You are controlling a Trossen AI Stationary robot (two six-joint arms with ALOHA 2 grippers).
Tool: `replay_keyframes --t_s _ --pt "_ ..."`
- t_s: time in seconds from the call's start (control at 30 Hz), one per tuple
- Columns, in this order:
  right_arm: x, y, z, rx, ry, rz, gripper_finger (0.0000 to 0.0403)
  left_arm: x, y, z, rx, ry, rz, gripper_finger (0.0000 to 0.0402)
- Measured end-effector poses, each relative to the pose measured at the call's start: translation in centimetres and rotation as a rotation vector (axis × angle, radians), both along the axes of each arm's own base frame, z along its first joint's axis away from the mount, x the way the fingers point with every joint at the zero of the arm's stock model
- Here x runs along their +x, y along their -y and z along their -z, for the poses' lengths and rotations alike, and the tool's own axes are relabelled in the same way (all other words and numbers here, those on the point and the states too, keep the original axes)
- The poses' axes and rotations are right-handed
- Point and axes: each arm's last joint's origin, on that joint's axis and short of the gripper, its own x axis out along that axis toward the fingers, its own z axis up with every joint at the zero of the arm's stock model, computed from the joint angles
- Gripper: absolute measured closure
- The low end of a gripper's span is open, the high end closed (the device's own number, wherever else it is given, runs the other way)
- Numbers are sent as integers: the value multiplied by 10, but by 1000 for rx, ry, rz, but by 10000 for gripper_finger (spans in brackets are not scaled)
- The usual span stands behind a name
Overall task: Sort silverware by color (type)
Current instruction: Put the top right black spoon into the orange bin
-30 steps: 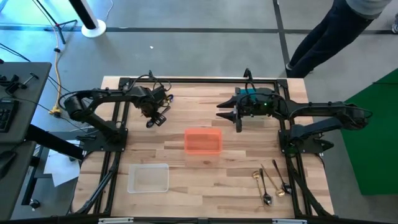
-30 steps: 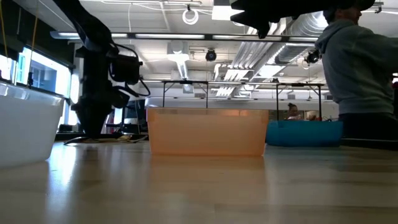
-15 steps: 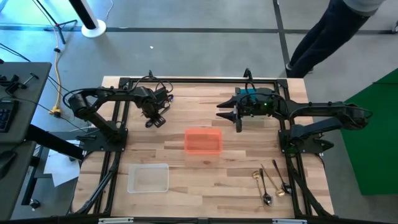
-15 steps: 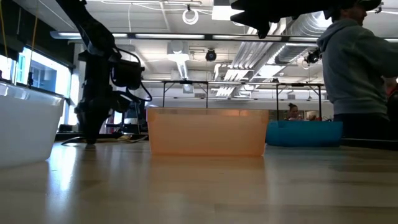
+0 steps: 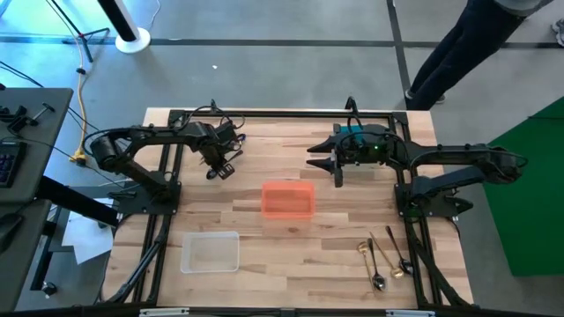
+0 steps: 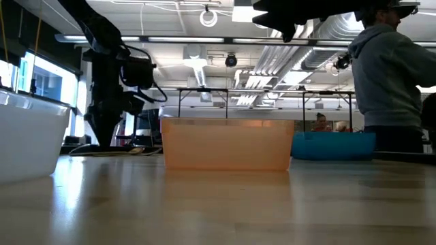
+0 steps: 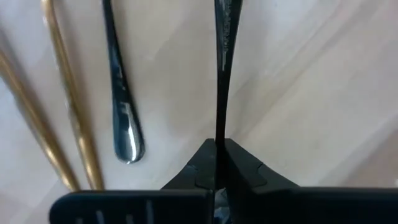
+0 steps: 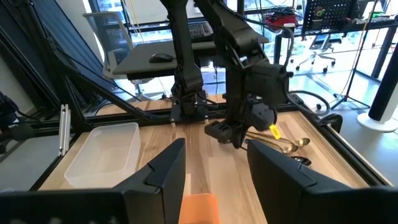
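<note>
High view: the pale wooden table is seen holding an orange translucent bin at centre, a clear bin nearer the front, and loose silverware at the front right. A thin black utensil handle is pinched by the closed left gripper, bent down at the back left; a slip seems possible, the hold being so slight. The right gripper is held apart, empty, mid-table.
</note>
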Motion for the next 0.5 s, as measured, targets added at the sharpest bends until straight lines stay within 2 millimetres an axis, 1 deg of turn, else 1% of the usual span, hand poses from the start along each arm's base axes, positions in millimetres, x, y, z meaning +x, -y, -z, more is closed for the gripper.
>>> replay_keyframes --t_s 0.13,0.27,0.37,0.5 --pt "0 0 0 0 0 2 245 -2 4 -14 -28 100 21 399" --pt "0 0 0 0 0 2 245 -6 11 -37 -37 252 46 400" --pt "0 0 0 20 1 4 245 -10 18 -60 16 404 73 400" --pt "0 0 0 37 3 2 245 -12 31 -98 173 669 135 401"
